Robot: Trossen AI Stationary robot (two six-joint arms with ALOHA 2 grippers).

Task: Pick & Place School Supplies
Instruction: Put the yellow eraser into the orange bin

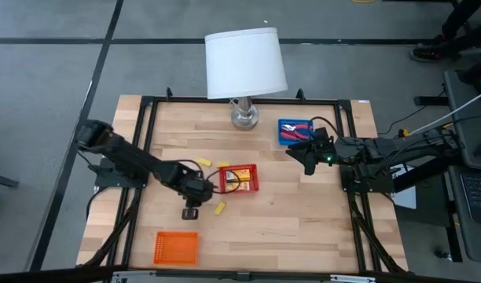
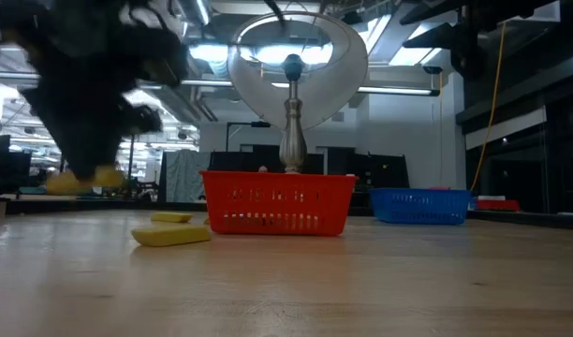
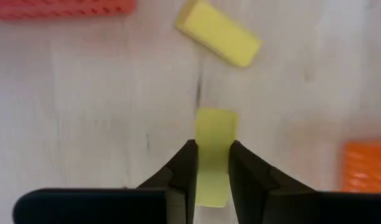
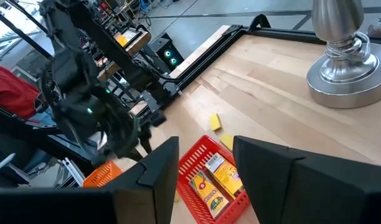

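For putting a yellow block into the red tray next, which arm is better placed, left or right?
Left. Its end effector already grips a pale yellow block and is beside the red tray. The right end effector is open, holds nothing and is farther away, near the blue tray.

A lamp (image 1: 244, 67) with a white shade stands at the far edge of the wooden table (image 1: 303, 220). A red basket (image 1: 248, 179) is in the middle, a blue basket (image 1: 291, 126) is near the lamp, and an orange basket (image 1: 176, 247) lies at the near edge.
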